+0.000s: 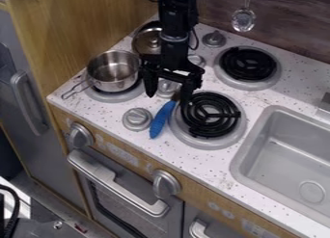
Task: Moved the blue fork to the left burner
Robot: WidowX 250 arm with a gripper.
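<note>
Blue fork [159, 122] lies aslant on the worktop [120, 114], its handle pointing towards the front edge. I find the handle between a round grey knob [137, 119] and the front right burner [209, 115], at that burner's near left side as seen in the camera view. The other end of the fork runs up towards my end effector [168, 97], where it is partly hidden.

My end effector hangs low over the worktop, pointing down, with its two fingers well apart. One is near the saucepan side; the other is beside the upper end of the fork and the edge of the front right burner. I have no grip on the fork. Whether that finger touches it, I cannot tell.

A steel saucepan [111, 74] is upright on the front left burner [118, 95], its wire handle extending over the worktop's corner. Behind it I record a round metal lid [148, 41], partly covered by my arm. The rear right burner [247, 64] has a black coil in a grey surround. A grey sink [283, 160] is set into the worktop at right. A metal utensil [243, 19] hangs against the wood-patterned back wall [283, 25]. Below the worktop I note an oven handle [116, 184] on the front.
</note>
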